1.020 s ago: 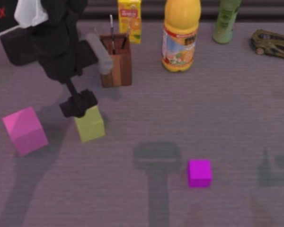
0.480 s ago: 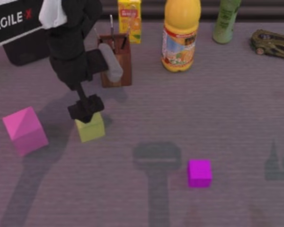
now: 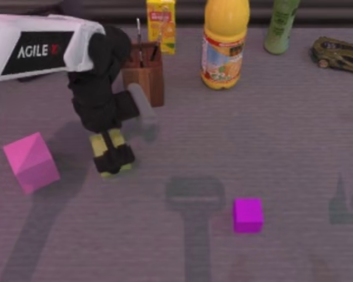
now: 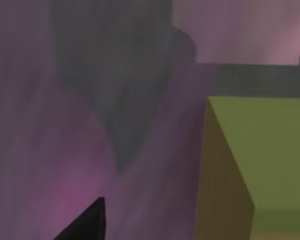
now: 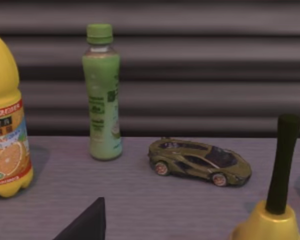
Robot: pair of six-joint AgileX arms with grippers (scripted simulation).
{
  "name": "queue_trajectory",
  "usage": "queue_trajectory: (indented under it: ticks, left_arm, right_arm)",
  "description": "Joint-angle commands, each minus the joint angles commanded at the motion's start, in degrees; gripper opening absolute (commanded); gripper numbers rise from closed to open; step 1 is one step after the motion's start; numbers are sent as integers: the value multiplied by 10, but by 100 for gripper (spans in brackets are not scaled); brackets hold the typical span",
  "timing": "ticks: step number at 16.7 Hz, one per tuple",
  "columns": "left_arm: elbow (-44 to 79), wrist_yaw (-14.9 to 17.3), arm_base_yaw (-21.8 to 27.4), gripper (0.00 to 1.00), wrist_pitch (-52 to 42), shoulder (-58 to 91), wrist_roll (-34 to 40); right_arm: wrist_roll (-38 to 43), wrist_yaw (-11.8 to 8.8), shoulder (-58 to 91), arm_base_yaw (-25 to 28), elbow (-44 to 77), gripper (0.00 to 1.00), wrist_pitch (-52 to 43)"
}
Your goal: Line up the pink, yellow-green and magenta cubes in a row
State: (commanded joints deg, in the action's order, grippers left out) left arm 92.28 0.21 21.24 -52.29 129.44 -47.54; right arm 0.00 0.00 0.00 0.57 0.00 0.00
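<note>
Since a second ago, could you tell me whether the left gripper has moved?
Yes. The left gripper has come down over the yellow-green cube, farther from the wooden knife block.

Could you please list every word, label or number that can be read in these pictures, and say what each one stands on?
"AGILE": white letters on the black panel of the left arm in the top view, followed by a red mark partly cut off.
Juice carton: printed label, too blurred to read.
Orange juice bottle: label with fruit picture, text too blurred to read.
Green bottle: label print too small to read.
Toy car, bell and cubes: no text.
</note>
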Motion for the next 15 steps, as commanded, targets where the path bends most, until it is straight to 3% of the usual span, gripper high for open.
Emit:
queue_trajectory:
  ticks: [6,15]
  left_arm:
    - [-20,0,0,100,30,15,-1]
    - [-20,0,0,32,30,15,-1]
  right_arm:
    - [0,0,0,0,0,100,0]
    - [0,0,0,0,0,100,0]
